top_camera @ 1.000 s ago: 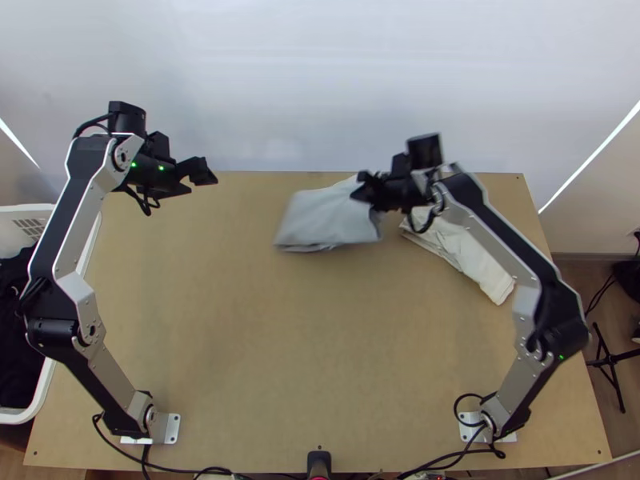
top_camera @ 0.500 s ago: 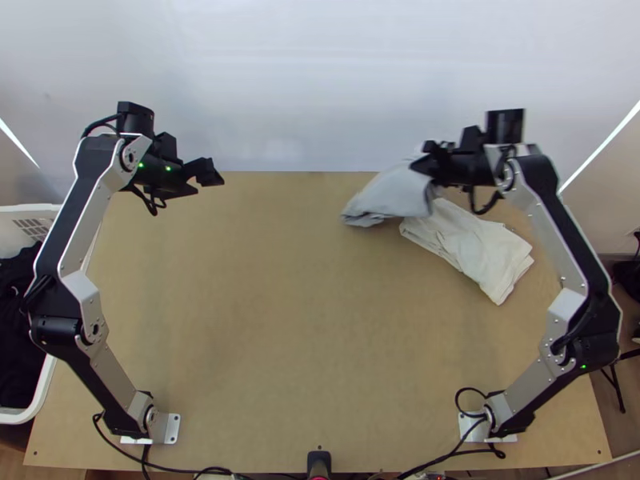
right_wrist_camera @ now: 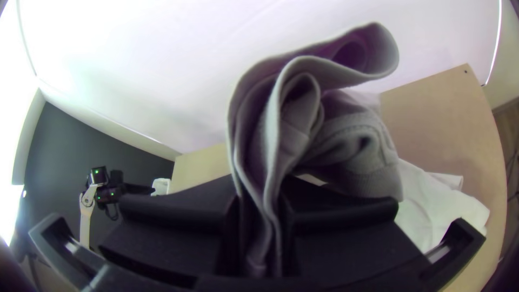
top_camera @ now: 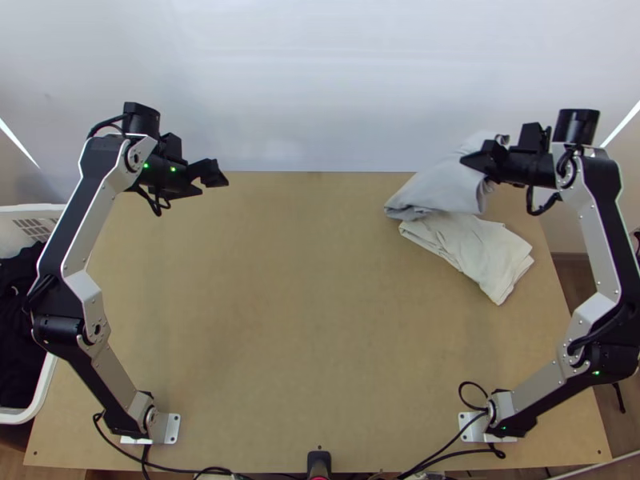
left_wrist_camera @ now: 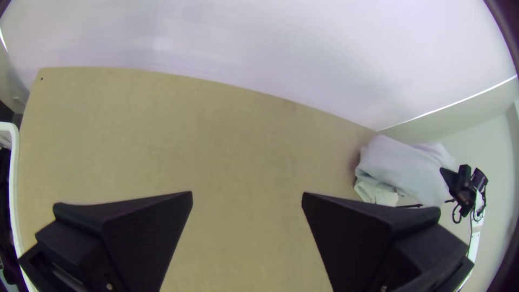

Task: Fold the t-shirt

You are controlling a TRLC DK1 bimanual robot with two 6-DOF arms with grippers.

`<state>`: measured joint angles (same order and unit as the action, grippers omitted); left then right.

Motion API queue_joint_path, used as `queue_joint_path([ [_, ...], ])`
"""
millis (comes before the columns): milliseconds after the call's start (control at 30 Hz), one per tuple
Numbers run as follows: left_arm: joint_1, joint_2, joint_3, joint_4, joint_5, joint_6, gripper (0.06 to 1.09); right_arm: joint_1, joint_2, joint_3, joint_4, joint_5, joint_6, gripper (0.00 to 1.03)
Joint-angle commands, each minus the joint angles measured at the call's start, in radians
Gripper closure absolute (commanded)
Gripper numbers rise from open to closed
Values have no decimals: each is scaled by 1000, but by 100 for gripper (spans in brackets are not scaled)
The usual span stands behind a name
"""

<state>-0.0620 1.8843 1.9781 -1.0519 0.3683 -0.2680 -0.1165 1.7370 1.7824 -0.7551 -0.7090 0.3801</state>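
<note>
Light wooden desk (top_camera: 320, 320) under both arms. White basket (top_camera: 16, 417) beside desk's left edge, dark cloth (top_camera: 16, 336) inside. Grey t-shirt (top_camera: 444, 188) at desk's far right, folded in layers, sloping up to right gripper (top_camera: 478, 156), whose fingers pinch its layered edge. Cream cloth (top_camera: 476, 248) flat on desk, one end under t-shirt in top view; contact cannot be told. Left gripper (top_camera: 212, 186) above desk's far left part, fingers spread wide.

The top view is brightly, softly lit, with a pale sheen on the white backdrop (top_camera: 304, 88). Glare whitens the right wrist view's left edge; both wrist views bow straight lines and have dark corners.
</note>
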Motion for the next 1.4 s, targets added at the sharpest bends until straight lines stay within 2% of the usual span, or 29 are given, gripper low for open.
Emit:
queue_joint_path([
  [0, -13, 1, 1, 6, -2, -7, 10, -77, -17, -20, -56, -46, -99, 100],
  [233, -18, -1, 2, 6, -2, -14, 10, -141, -19, -37, -141, -78, -199, 100],
  [600, -25, -10, 7, 6, -2, -20, 10, -295, 65, -267, -145, -75, -369, 100],
  [767, -25, -17, 8, 6, -2, -19, 10, -371, 164, -313, -145, -20, -445, 99],
  [833, -24, -17, 13, 4, -2, -19, 10, -402, 196, -313, -141, 13, -466, 91],
  [900, -22, -22, 13, 3, -2, -17, 10, -433, 214, -313, -136, 28, -484, 91],
  [933, -21, -24, 13, -2, -2, -16, 10, -445, 216, -313, -132, 37, -488, 84],
  [1100, -13, -28, 8, -8, -2, -13, 10, -508, 202, -316, -151, 92, -498, 4],
  [1367, 36, -53, 13, -2, 6, -8, 10, -597, -21, -380, -165, 143, -573, 3],
])
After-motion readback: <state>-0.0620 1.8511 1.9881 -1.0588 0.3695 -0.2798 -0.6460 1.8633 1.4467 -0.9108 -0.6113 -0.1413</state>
